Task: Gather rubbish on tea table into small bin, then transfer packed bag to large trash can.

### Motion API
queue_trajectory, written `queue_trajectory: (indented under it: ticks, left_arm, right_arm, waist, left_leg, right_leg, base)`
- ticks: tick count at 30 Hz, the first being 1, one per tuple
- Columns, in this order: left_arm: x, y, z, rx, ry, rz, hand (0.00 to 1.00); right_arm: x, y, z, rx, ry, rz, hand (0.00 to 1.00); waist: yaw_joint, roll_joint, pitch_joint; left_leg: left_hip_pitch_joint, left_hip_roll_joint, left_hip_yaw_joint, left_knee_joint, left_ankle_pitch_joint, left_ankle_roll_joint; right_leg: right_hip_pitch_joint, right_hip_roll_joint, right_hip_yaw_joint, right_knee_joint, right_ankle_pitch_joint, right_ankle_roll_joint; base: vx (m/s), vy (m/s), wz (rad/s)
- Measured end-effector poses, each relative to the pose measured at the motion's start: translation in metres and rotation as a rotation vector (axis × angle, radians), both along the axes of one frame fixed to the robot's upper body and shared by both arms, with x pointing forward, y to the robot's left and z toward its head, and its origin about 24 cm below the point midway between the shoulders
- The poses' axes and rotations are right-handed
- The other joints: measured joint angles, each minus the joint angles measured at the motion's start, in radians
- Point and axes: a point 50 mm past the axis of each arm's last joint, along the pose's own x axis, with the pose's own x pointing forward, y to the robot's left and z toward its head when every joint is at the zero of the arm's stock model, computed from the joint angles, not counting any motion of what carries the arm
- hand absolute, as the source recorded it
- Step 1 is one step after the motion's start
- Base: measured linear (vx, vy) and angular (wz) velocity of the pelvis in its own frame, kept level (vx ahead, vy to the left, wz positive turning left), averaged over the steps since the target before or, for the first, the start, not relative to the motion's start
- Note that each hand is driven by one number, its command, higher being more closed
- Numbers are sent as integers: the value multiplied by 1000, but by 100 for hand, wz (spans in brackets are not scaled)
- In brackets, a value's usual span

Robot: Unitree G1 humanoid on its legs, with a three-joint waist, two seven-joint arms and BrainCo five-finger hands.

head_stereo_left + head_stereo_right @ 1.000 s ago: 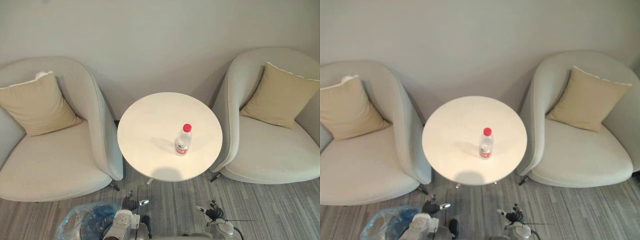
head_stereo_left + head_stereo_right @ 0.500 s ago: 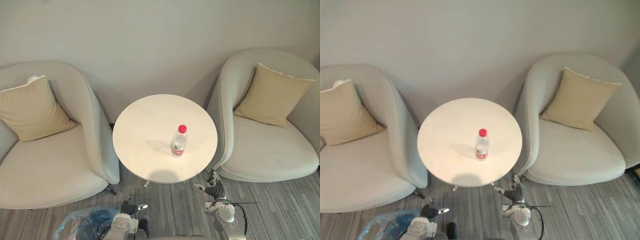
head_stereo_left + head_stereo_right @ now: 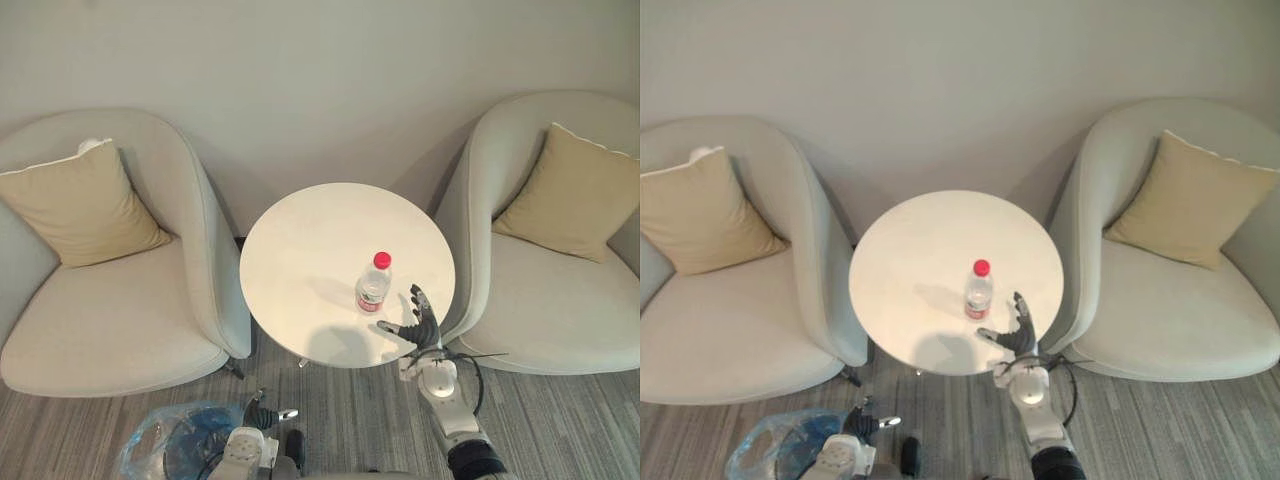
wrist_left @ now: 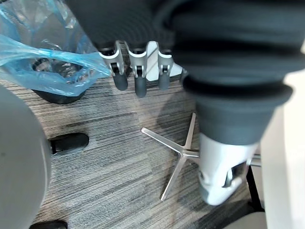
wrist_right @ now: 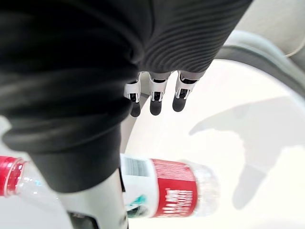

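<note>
**My right hand point(image 3: 421, 327) is hovering open at 4 o'clock of the clear plastic red-capped bottle point(image 3: 371, 287).**
The bottle is standing upright toward 5 o'clock on the round white tea table point(image 3: 310, 240). I am judging it light, slippery and tippy, so I'd wrap the labelled middle. My left hand point(image 4: 137, 78) is hanging relaxed.

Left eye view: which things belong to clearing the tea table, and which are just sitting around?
Job: water bottle, tea table, small bin with blue bag, right hand, left hand.
Just there: left armchair, right armchair, left cushion, right cushion.
</note>
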Motion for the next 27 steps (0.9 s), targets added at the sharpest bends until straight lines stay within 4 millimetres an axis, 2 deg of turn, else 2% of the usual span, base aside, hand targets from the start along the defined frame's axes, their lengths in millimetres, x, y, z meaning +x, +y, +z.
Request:
queue_trajectory:
  ticks: [10, 15, 22, 23, 27]
  left_arm:
    - [2, -2, 1, -5, -10, 0, 0]
    - [5, -3, 3, -8, -26, -3, 0]
    - [10, -3, 7, -8, -63, -16, 0]
    - [12, -4, 8, -10, -73, -19, 0]
    - [18, -5, 11, -11, -92, -24, 0]
  right_arm:
    - [14, -4, 3, -11, -1, -75, 0]
    - [30, -2, 20, -2, -63, -72, 0]
    - [47, 2, 33, 21, -92, -67, 0]
    - [51, 3, 38, 29, -107, -67, 100]
    - [63, 7, 48, 31, -132, -66, 100]
  waist:
    - [6, 25, 17]
    - [8, 48, 41]
    - [22, 49, 66]
    - [29, 50, 68]
    - [40, 51, 93]
  left_leg:
    - [-15, -5, -29, 0, 7, 0]
    - [-41, -5, -39, -1, 20, 0]
    - [-75, -8, -61, -1, 29, 1]
    - [-87, -9, -66, -1, 32, 1]
    - [-88, -11, -80, 0, 32, 1]
  right_leg:
    - [-1, -2, -26, 1, 0, 0]
    - [-23, -1, -35, 3, 0, 0]
    - [-45, 0, -58, 3, 0, 0]
    - [-55, -1, -63, 3, 1, 0]
    - [-48, -1, -80, 2, 1, 0]
  base:
    - [-16, -21, 9]
    - [-51, -15, 6]
    - [-20, -14, 10]
    - [3, -9, 15]
    - [0, -15, 13]
